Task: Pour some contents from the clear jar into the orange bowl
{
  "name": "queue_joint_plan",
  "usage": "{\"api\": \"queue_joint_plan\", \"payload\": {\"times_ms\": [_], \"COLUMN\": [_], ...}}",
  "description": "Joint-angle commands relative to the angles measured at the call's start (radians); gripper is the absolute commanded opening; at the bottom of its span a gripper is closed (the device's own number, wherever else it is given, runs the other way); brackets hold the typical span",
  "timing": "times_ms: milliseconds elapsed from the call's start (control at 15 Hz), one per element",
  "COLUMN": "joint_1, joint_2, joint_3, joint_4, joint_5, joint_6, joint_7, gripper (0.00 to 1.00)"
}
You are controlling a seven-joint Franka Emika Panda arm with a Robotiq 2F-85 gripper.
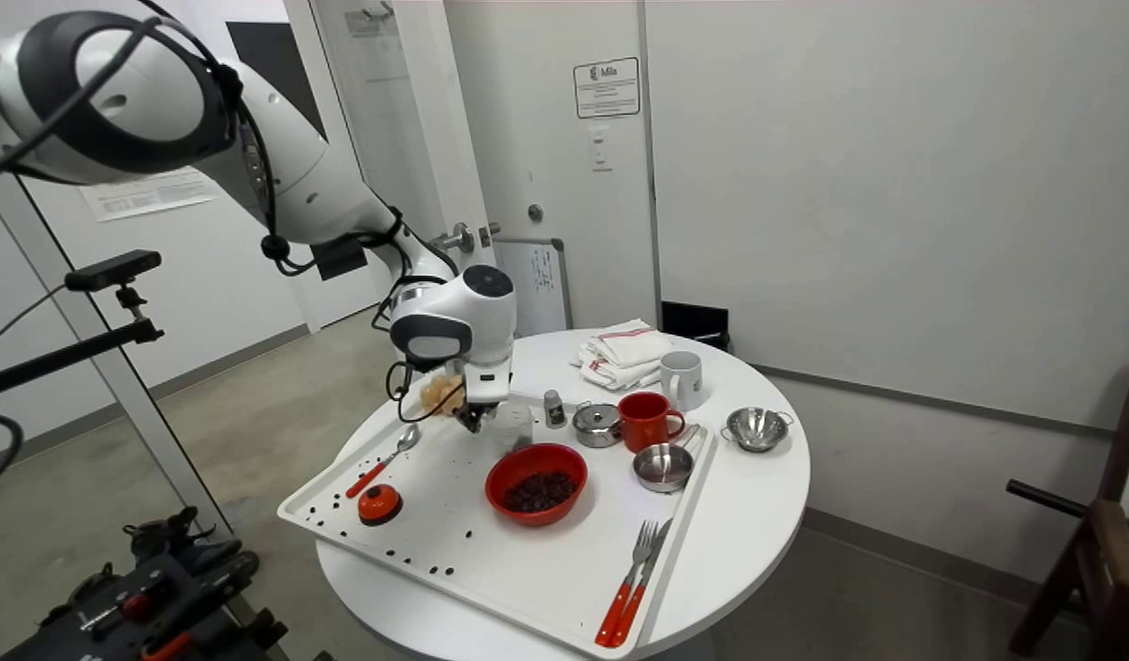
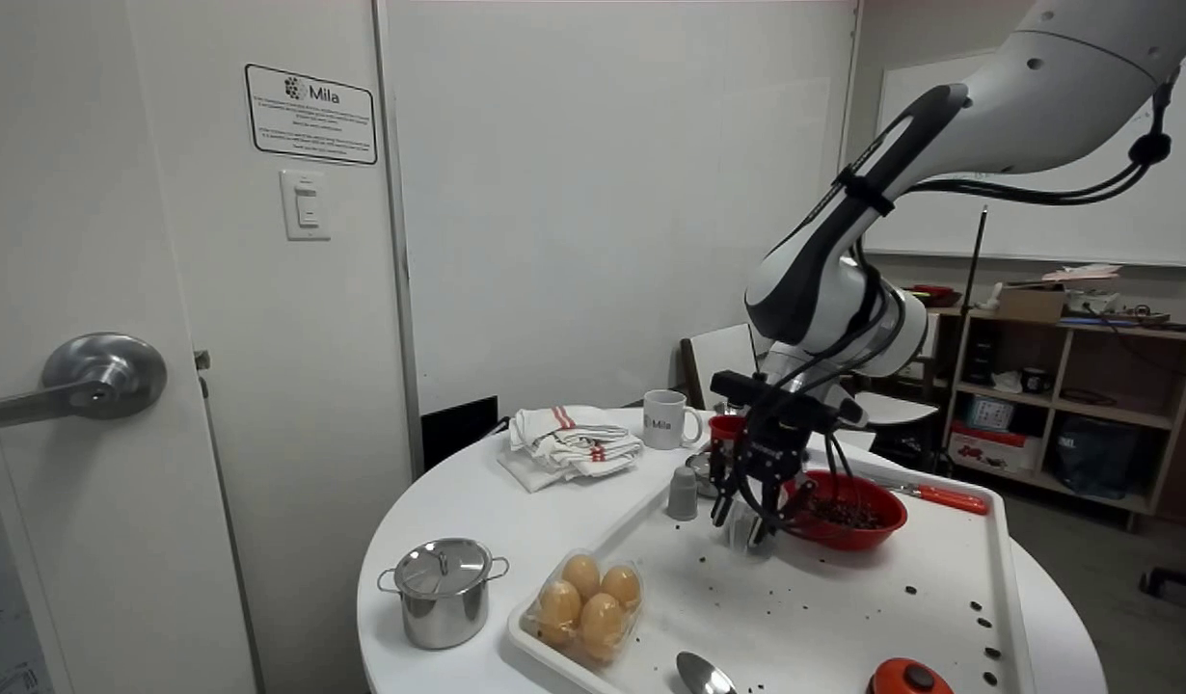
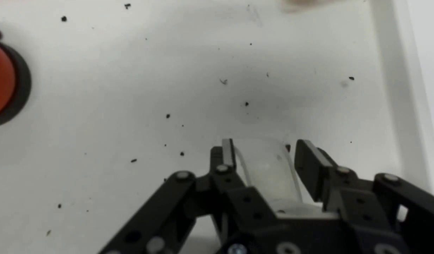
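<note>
The clear jar (image 1: 512, 428) stands on the white tray (image 1: 454, 514), just behind the orange bowl in an exterior view. The jar also shows between the fingers in the wrist view (image 3: 270, 173). Few or no contents can be made out in it. The red-orange bowl (image 1: 539, 518) holds dark beans and also shows in an exterior view (image 2: 851, 542); it is out of the wrist view. My gripper (image 3: 264, 151) is open around the jar. The left finger is at or very near the jar's wall; a gap shows at the right finger. Fingertips are low, near the tray.
A red mug (image 1: 645, 422), lidded pot (image 1: 598, 425), grey shaker (image 1: 553, 409) and metal bowl (image 1: 664, 468) stand near the bowl. The egg pack (image 2: 593, 607), spoon (image 1: 381, 464) and red-orange lid (image 1: 379, 505) lie elsewhere on the tray. Loose beans are scattered about.
</note>
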Motion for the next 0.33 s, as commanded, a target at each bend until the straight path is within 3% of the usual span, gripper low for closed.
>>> {"api": "queue_joint_plan", "payload": {"times_ms": [0,67,200,267], "joint_1": [0.0,-0.011,-0.011,-0.01], "joint_2": [-0.065,-0.006,-0.019,-0.025], "joint_3": [0.005,0.016,0.015,0.015], "joint_4": [-0.09,-0.023,-0.046,-0.053], "joint_5": [-0.016,-0.016,-0.016,-0.016], "joint_6": [-0.004,0.011,0.01,0.01], "joint_7": [0.045,0.02,0.027,0.028], "gripper": [0.8,0.63,0.78,0.8]}}
